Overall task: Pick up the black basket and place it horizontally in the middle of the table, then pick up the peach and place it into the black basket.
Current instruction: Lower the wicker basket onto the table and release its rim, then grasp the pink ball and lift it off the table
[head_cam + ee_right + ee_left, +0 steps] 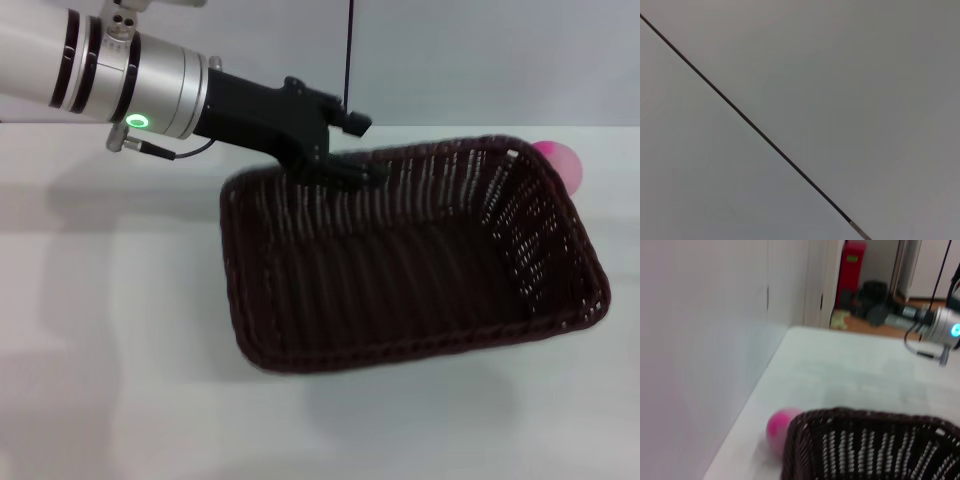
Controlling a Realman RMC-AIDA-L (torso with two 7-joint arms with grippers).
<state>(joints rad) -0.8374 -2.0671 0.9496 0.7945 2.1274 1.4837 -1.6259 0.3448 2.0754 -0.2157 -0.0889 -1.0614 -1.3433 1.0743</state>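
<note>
While the left arm is reaching in from the left side of the head view, the left gripper (pixel 345 168) is sitting at the far rim of the black basket (pixel 400 270), its dark fingers opening at the braided edge there. Spreading out from the gripper toward the robot and to its right, the basket is taking up the middle of the table (pixel 110 350), with its long side running roughly left to right and slightly skewed; whether it is resting flat or being held a little off the surface is not clear.

Beyond the basket's far right corner, well to the right of the gripper, the peach (pixel 560 162) is lying on the table, just beside the basket's short wall and partly hidden by it. In the left wrist view the peach (pixel 779 429) is showing against the corner of the basket's rim (pixel 865 417), close to the wall behind the table. Farther off in that view, a silver arm segment (pixel 942 330) with a blue light is hanging above the table's other end. Only a pale surface crossed by a thin dark line is appearing in the right wrist view, with the right gripper itself out of sight.
</note>
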